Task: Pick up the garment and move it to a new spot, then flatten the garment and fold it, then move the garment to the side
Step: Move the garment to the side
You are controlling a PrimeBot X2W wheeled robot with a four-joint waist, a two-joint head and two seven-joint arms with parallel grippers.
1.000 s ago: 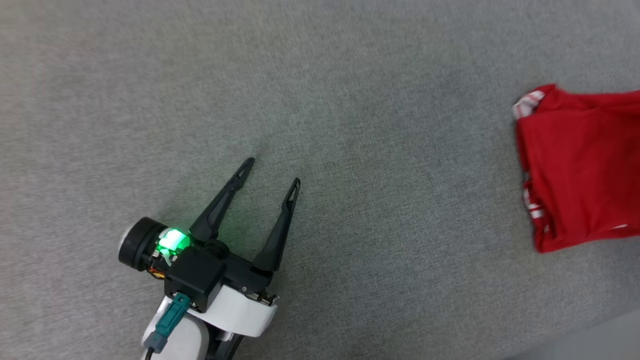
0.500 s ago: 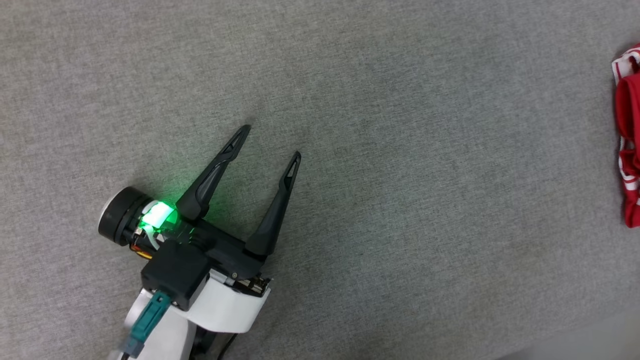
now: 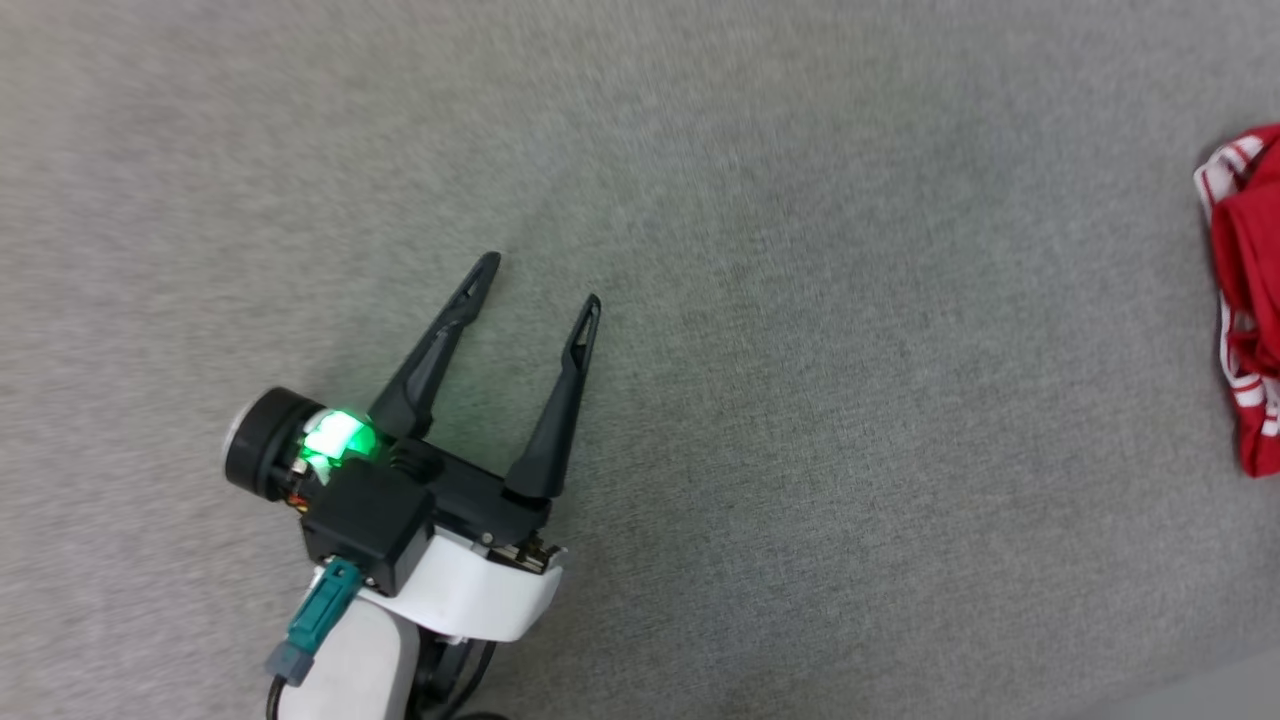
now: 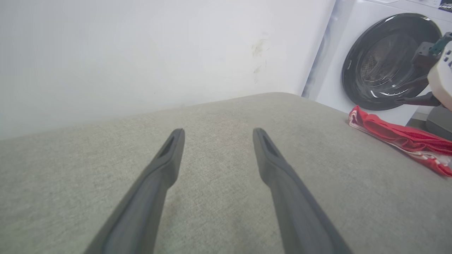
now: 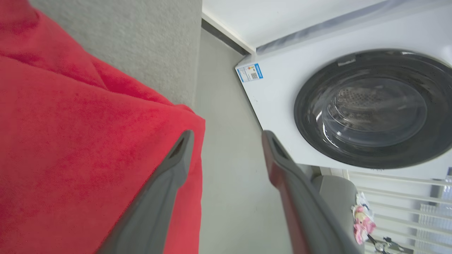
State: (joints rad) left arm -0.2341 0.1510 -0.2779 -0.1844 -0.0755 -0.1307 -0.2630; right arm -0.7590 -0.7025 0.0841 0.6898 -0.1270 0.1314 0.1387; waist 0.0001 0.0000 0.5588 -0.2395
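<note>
The garment [image 3: 1245, 300], red with red-and-white striped trim, lies bunched on the grey fabric surface [image 3: 800, 400] at the head view's right edge. My left gripper [image 3: 540, 282] hovers open over bare fabric far to its left, holding nothing. In the left wrist view the left gripper [image 4: 218, 132] points at the wall, with the garment [image 4: 399, 137] off to the right. My right gripper [image 5: 226, 134] is open, its left finger over the edge of the garment [image 5: 70, 141], and the garment's edge and floor show between the fingers.
A white washing machine [image 5: 370, 106] with a dark round door stands beyond the surface's edge, also seen as the washing machine [image 4: 388, 60] in the left wrist view. Pale floor [image 5: 226, 194] lies below. A white wall [image 4: 141, 53] backs the surface.
The head view has swung, so less of the garment shows, now at the right edge. The left gripper stays open with hardly any change.
</note>
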